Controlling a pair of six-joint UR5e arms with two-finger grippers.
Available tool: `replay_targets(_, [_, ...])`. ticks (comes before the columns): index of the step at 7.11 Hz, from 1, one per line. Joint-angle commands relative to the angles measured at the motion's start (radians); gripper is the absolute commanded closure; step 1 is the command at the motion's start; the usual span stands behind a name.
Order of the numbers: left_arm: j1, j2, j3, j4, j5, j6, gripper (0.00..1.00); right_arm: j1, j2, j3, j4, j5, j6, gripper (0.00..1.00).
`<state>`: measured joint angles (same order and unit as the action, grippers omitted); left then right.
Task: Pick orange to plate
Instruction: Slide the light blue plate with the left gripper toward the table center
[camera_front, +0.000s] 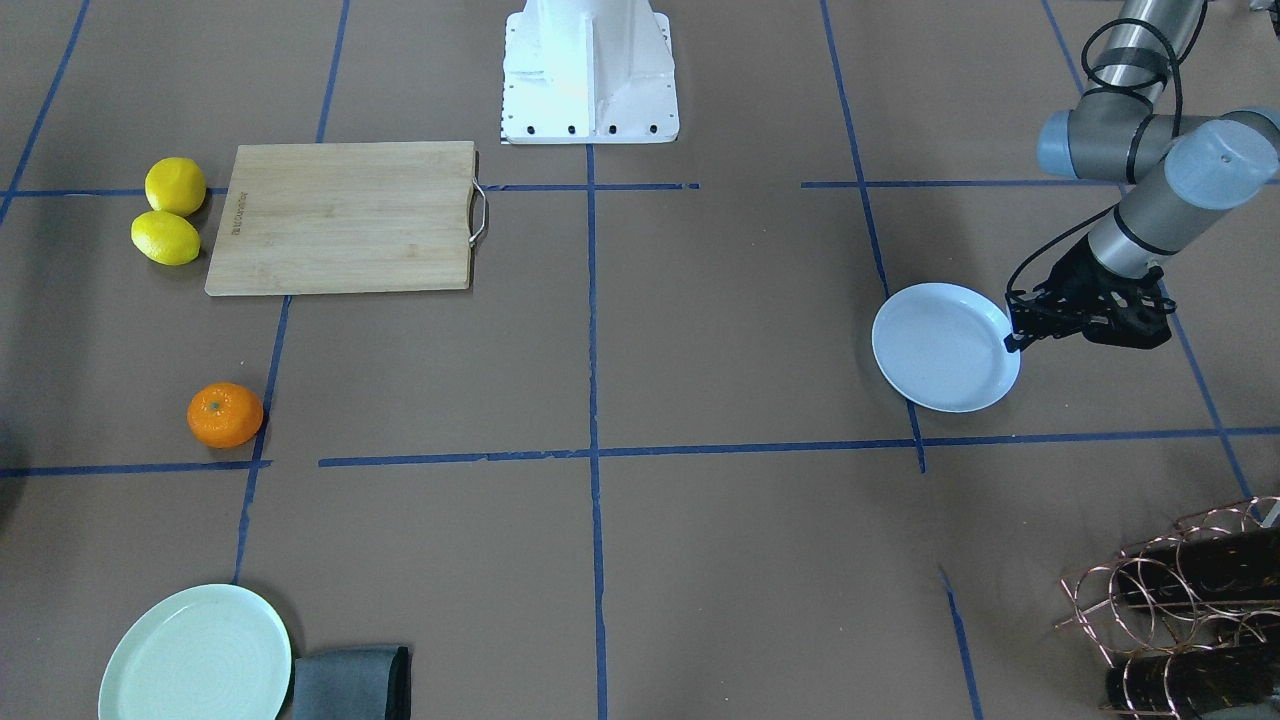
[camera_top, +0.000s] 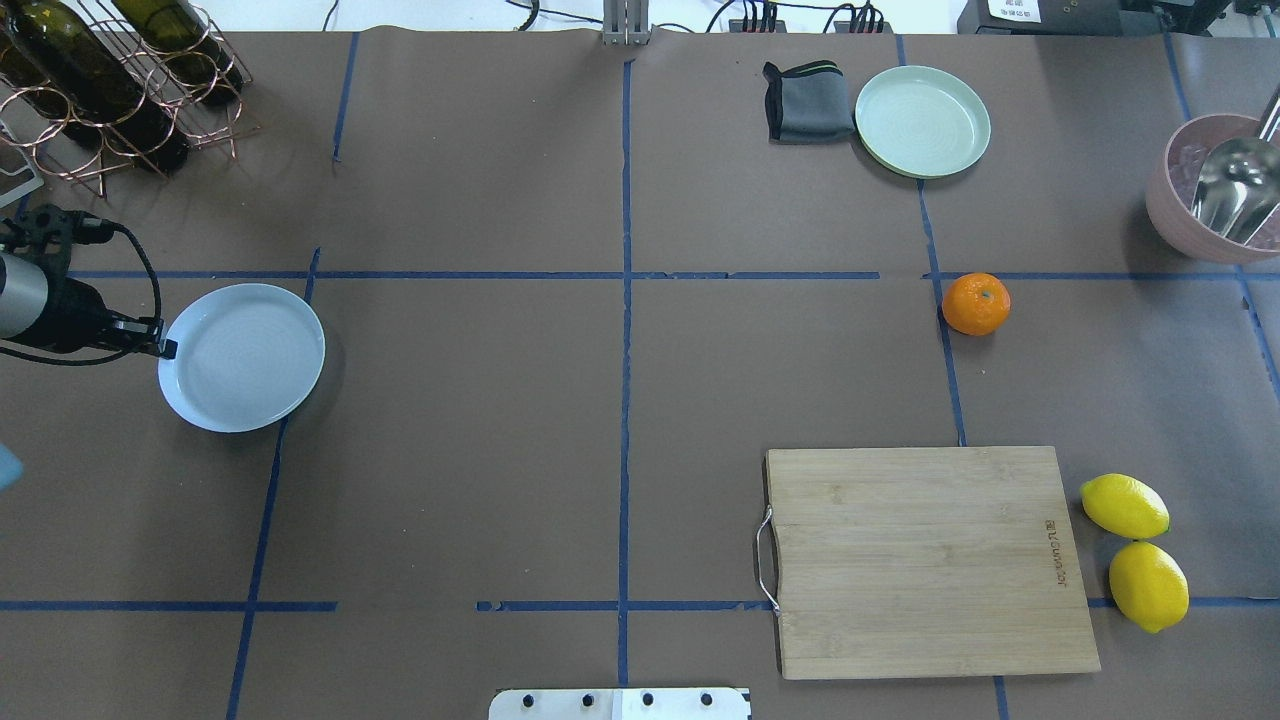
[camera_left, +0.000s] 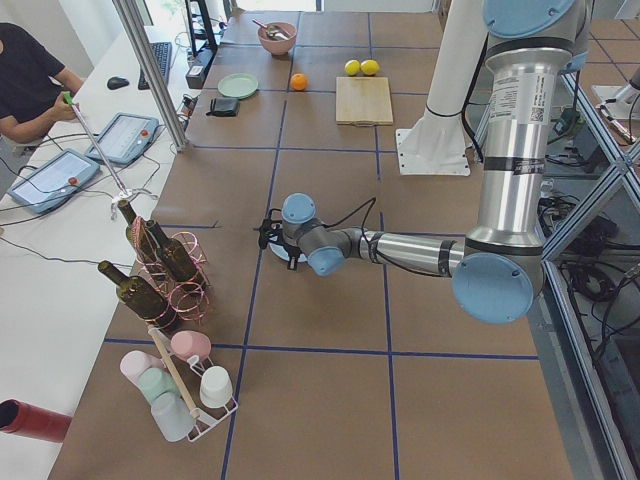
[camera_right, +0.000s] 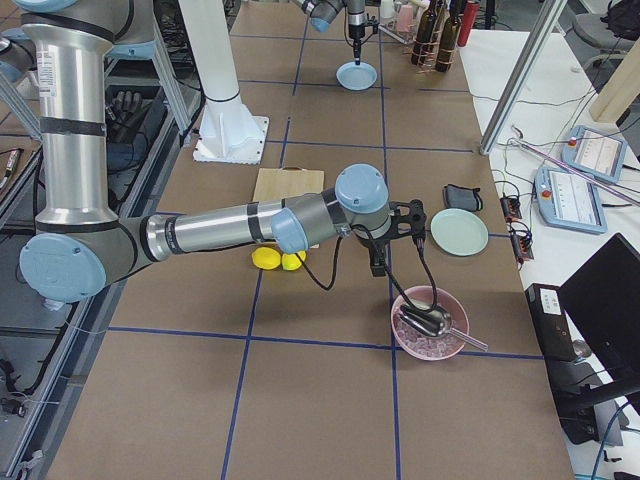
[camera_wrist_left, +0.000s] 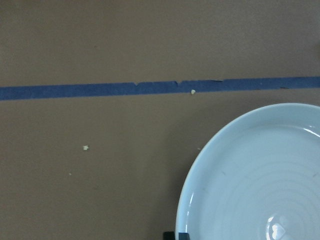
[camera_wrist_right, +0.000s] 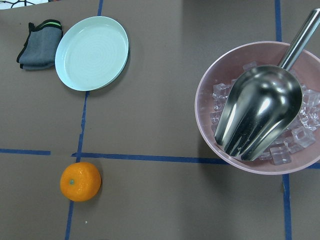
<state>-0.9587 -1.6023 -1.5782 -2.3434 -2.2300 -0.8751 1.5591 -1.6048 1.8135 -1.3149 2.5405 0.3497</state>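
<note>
The orange (camera_top: 976, 303) lies by itself on the brown table on my right side, next to a blue tape line; it also shows as the orange (camera_front: 225, 414) and, below the right wrist camera, as the orange (camera_wrist_right: 80, 181). Far over on my left side lies the pale bluish-white plate (camera_top: 245, 355), plate (camera_front: 940, 350), plate (camera_wrist_left: 250, 180). My left gripper (camera_top: 165, 348), left gripper (camera_front: 1013, 338) is shut, pinching the plate's rim. My right gripper (camera_right: 380, 262) hangs above the table near the orange and a pink bowl; it is open.
A mint-green plate (camera_top: 922, 120) and a folded grey cloth (camera_top: 805, 100) lie beyond the orange. A pink bowl (camera_top: 1165, 200) holds ice and a metal scoop. A wooden cutting board (camera_top: 925, 560) with two lemons (camera_top: 1125, 505) beside it sits nearer. A wine-bottle rack (camera_top: 100, 90) stands far left.
</note>
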Motion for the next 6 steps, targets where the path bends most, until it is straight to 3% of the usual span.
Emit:
replay_targets(1, [-0.168, -0.020, -0.101, 0.114, -0.243, -0.002, 1.00, 0.001, -0.006, 0.003, -0.001, 0.000, 0.000, 0.00])
replay_targets(2, [-0.172, -0.101, -0.170, 0.259, -0.250, -0.036, 1.00, 0.001, -0.007, 0.001, -0.003, 0.000, 0.000, 0.00])
replay_targets(3, [-0.167, -0.248, -0.184, 0.362, -0.246, -0.173, 1.00, 0.001, -0.010, 0.001, -0.004, 0.000, 0.000, 0.00])
replay_targets(4, [-0.106, -0.357, -0.174, 0.362, -0.237, -0.373, 1.00, 0.001, -0.021, 0.006, -0.003, 0.001, 0.000, 0.00])
replay_targets(6, [0.176, -0.479, -0.160, 0.362, 0.018, -0.621, 1.00, 0.001, -0.046, 0.006, -0.001, 0.003, 0.000, 0.00])
